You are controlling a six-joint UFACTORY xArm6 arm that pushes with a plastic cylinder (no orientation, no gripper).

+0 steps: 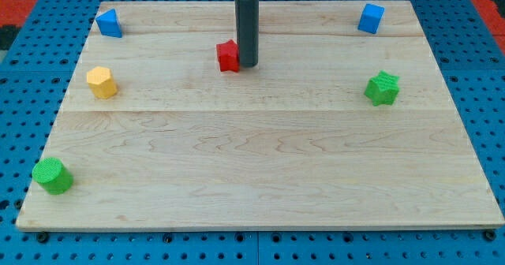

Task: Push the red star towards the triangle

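Observation:
The red star (pixel 228 56) lies on the wooden board (pixel 260 162) near the view's top, left of centre. My tip (pixel 248 65) stands right beside it, touching its right side. The blue triangle (pixel 109 23) sits at the board's top left corner, well to the left of the red star and a little higher in the view.
A yellow hexagon block (pixel 102 82) lies at the left. A green cylinder (pixel 52 176) sits at the bottom left corner. A green star (pixel 383 88) lies at the right. A blue cube (pixel 371 18) sits at the top right.

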